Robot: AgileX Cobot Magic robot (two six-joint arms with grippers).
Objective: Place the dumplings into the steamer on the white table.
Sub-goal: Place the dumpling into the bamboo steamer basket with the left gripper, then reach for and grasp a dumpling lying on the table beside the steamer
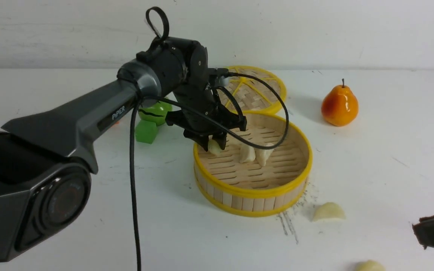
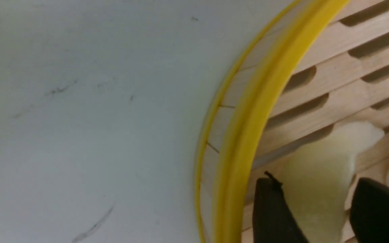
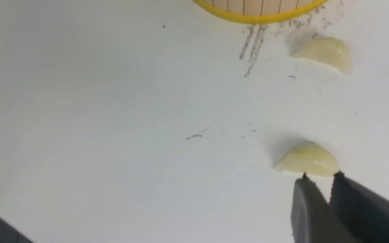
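Currently, your left gripper (image 1: 217, 145) has released a third dumpling (image 2: 316, 184) between parted fingers inside the steamer (image 1: 252, 192), beside two dumplings (image 1: 254, 153) already on its slats. Two more (image 3: 307, 159) lie on the white table (image 1: 352, 150); your right gripper (image 3: 319, 184), fingers nearly together, hovers at one. The arm reads "PiPER".

Dumplings and steamer on the white bench (image 1: 371, 180)
Round bamboo steamer (image 1: 252, 192), yellow-rimmed, holds three pale dumplings: two leaning together (image 1: 254, 153), one near its left wall (image 1: 214, 147). Two more (image 1: 328, 211) (image 1: 369, 265) lie outside, right of it
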